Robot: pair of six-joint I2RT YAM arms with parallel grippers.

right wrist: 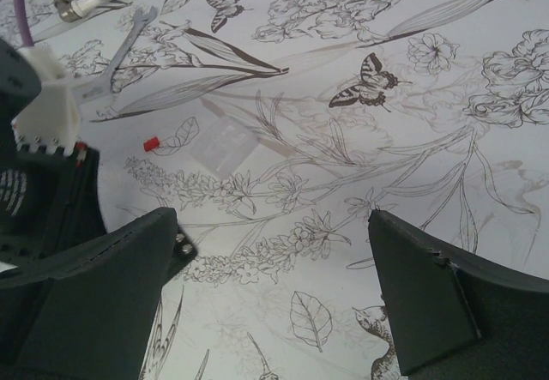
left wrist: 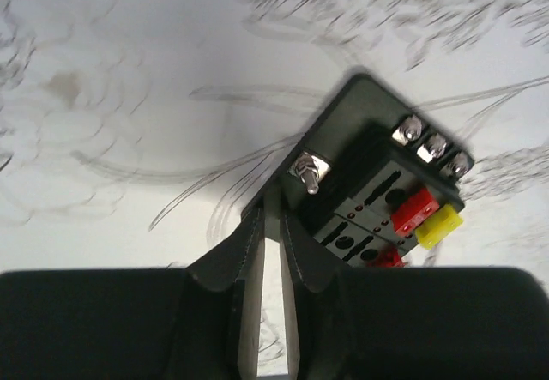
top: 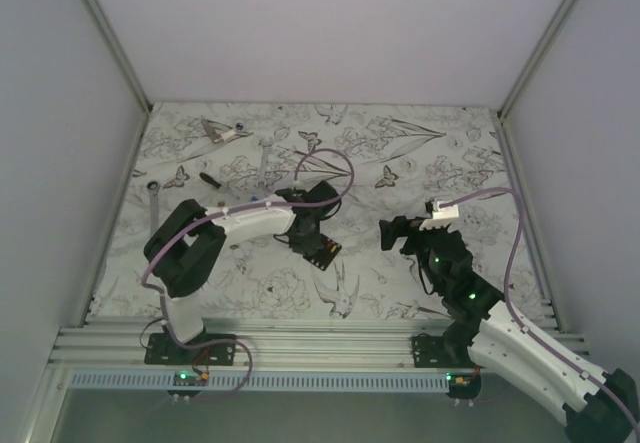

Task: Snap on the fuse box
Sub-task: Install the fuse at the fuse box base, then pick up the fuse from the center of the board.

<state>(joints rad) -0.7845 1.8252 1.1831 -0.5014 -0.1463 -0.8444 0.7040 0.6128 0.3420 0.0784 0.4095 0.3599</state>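
Note:
The fuse box [left wrist: 371,193] is a black block with red and yellow fuses and silver screws. It is held tilted just above the patterned table, near the middle [top: 320,251]. My left gripper [left wrist: 268,221] is shut on the thin edge of its base, the fingers [left wrist: 244,247] almost touching; from above that gripper [top: 305,229] sits just left of the box. My right gripper [top: 393,233] hovers to the right of the box, wide open [right wrist: 273,221] with only tabletop between its fingers. A corner of the fuse box [right wrist: 183,244] peeks out behind its left finger.
A clear plastic cover [right wrist: 225,147] and a tiny red piece [right wrist: 152,144] lie on the table beyond the right gripper. Wrenches [top: 265,158] [top: 155,191] and a small metal part [top: 222,131] lie at the back left. Walls enclose the table.

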